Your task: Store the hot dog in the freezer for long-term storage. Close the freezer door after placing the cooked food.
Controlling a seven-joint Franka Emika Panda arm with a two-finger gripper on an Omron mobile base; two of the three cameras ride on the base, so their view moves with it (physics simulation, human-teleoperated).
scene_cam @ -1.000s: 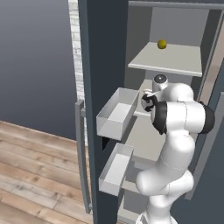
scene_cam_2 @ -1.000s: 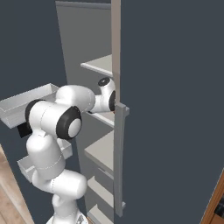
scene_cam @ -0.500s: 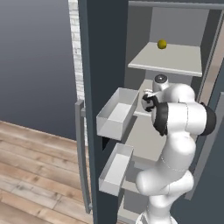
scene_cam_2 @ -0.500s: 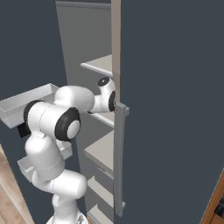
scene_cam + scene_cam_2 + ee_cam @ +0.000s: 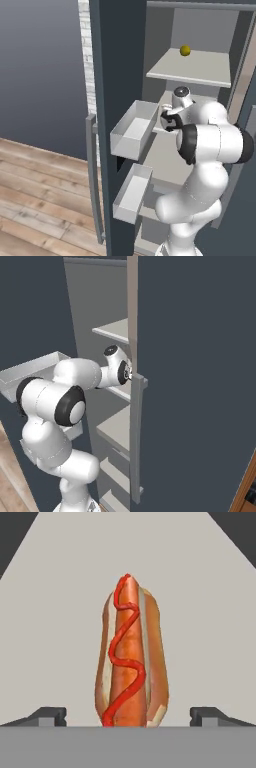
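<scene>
Straddling hot dog [image 5: 131,657] at frame centre, fingertips [image 5: 47,716] spread wide, gripping nothing. Bun looks soft, light; it's placed, so back away gently.

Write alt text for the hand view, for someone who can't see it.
A hot dog with a squiggle of red sauce lies lengthwise on a pale grey shelf, running straight away from the camera. The pincer is open, one dark fingertip on each side of the bun's near end, well apart from it.
</scene>
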